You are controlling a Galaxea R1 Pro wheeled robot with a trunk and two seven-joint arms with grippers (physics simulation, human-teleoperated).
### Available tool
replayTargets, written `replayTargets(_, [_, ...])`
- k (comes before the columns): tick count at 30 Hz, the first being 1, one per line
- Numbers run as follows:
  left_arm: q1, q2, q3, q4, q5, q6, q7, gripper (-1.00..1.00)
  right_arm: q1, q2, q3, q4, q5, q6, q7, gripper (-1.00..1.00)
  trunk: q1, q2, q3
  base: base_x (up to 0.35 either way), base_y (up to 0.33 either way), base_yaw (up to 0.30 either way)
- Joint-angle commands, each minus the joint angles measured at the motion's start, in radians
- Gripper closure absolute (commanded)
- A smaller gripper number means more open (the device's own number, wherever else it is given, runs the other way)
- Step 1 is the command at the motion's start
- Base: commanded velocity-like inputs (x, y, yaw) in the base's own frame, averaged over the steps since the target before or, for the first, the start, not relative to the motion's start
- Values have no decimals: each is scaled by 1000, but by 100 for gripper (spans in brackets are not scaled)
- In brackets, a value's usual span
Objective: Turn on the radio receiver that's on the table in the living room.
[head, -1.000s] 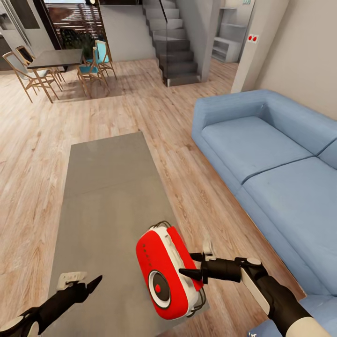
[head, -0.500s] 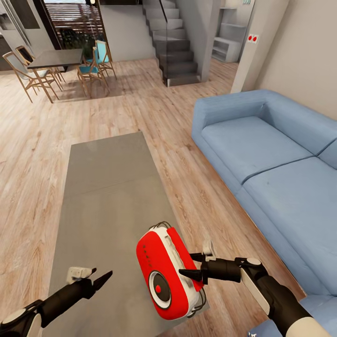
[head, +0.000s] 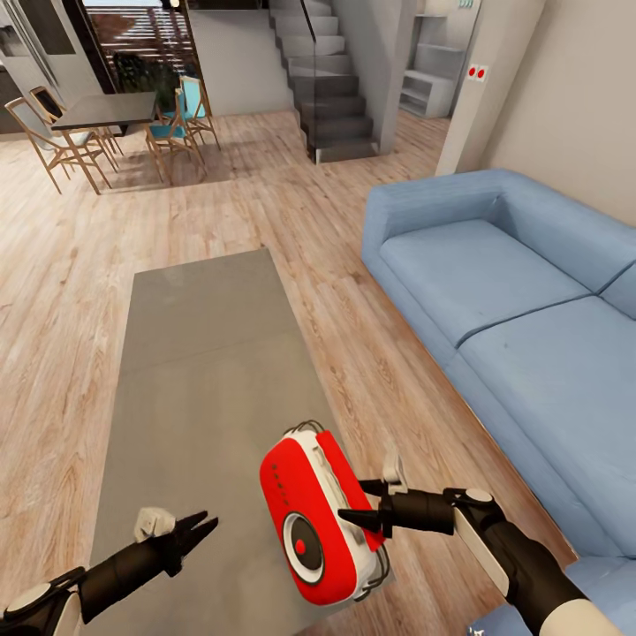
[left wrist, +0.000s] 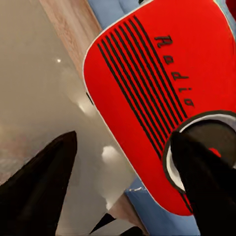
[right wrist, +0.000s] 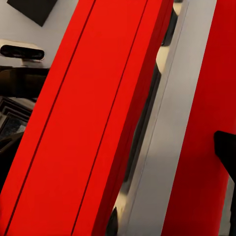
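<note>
Since the earlier frames, the left gripper (head: 205, 526) has swung inward over the table toward the radio, and the radio receiver (head: 314, 517) has shifted slightly; the right arm is where it was.

Across the living room, a light wood plank floor (head: 309, 212) runs back to a grey staircase (head: 322, 84) and a dark dining table (head: 106, 110) with wooden chairs (head: 53, 141). A light-blue sectional sofa (head: 521, 336) stands along the right side. The long grey-taupe coffee table (head: 199, 371) lies between the sofa and the open floor.

At the table's near end, by the edge that faces the sofa, the bright-red radio stands tilted, its face with the white-ringed dial (head: 301, 547) turned toward the left arm. In the left wrist view the word "Radio" (left wrist: 176, 71) reads in black script beside a block of black grille lines (left wrist: 137, 78).

The left gripper's fingers stand apart, near the radio's face but not touching it. The right gripper (head: 357, 500) has its fingers spread at the radio's white-striped side; whether they press on it is hard to tell, even in the close right wrist view of the red body (right wrist: 93, 118).
</note>
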Motion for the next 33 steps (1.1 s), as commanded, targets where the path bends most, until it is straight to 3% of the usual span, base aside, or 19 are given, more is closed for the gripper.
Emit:
replayTargets(1, [0,-1,-17,0,0,0,-17,100,0,0,0,7,-3,0,0,100,0,0,0,0,0,0])
replayTargets(7, [0,-4,-174,-1,1,2,-49,100,-1,0,0,25,15,0,-1,100,0,0,0,0,0,0])
replayTargets(15, [0,-6,-292,-2,1,2,-50,100,-1,0,-1,38,41,-1,-1,100,0,0,0,0,0,0])
replayTargets(21, [0,-36,-325,2,0,-1,-49,100,-1,14,-1,38,48,-1,-1,100,0,0,0,0,0,0])
replayTargets(31, [2,-46,-372,49,-1,-8,-41,100,-1,21,-1,23,50,1,2,100,0,0,0,0,0,0])
replayTargets(33, [2,-60,-373,62,-1,-10,-41,100,-1,21,-1,22,49,2,3,100,0,0,0,0,0,0])
